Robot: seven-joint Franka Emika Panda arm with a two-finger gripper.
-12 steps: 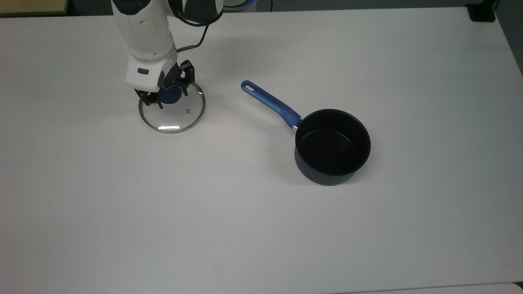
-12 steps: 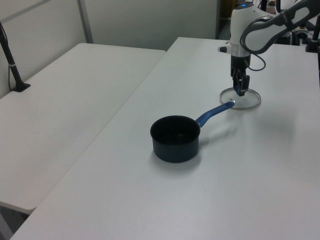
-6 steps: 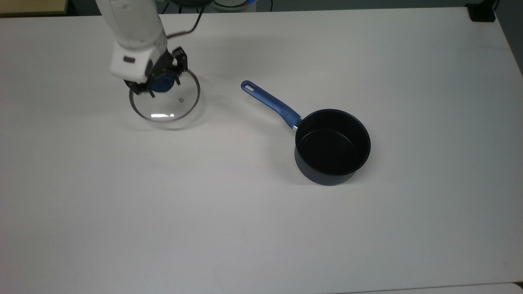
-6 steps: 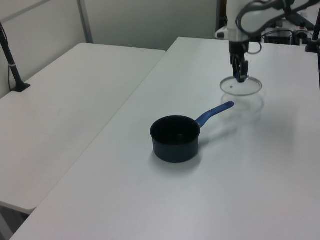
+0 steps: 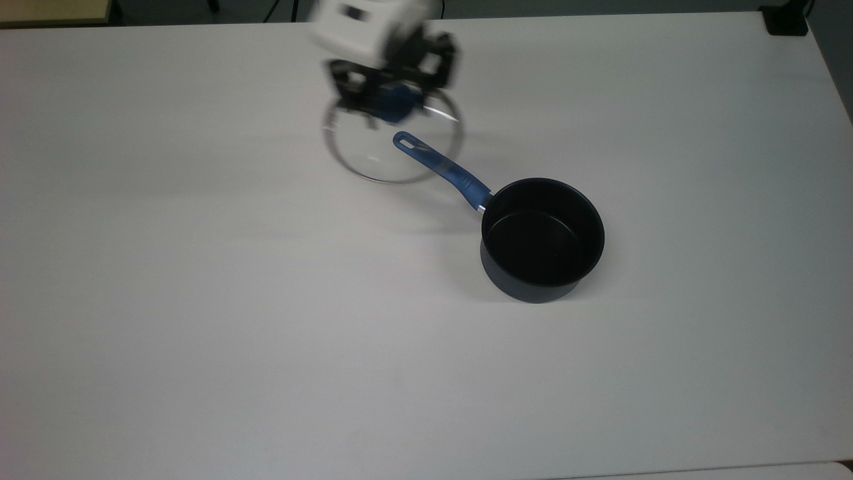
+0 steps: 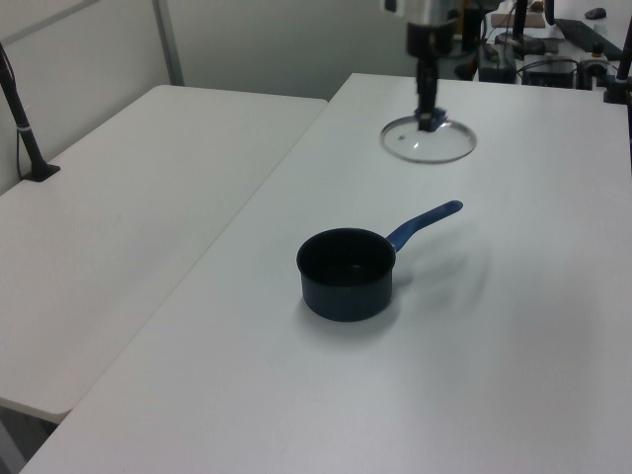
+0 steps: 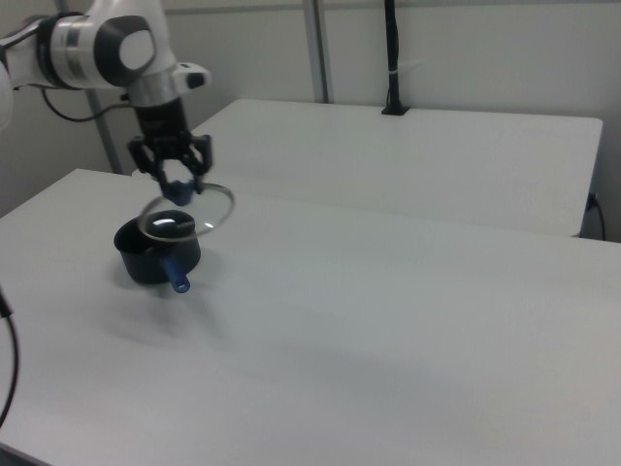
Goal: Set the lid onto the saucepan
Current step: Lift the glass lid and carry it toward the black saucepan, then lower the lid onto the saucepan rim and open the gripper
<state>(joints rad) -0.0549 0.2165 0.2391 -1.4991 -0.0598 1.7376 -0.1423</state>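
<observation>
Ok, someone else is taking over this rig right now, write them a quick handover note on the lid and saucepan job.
Gripper: shut on the lid's blue knob, carrying it in the air.
Lid: off the table, hanging tilted, in the top view over the tip of the pan's handle.
Saucepan: upright on the white table, open and empty.
Done: lid grasped and raised.
Left: bring the lid over the pan's mouth, lower it onto the rim, release.

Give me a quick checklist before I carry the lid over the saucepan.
1. End effector shut on the lid's knob: ok.
2. Lid lifted off the table: ok.
3. Saucepan upright, mouth open and empty: ok.
4. Lid centred over the saucepan: not ok, it hangs over the handle's tip.
5. Lid level: not ok, it hangs tilted.
</observation>
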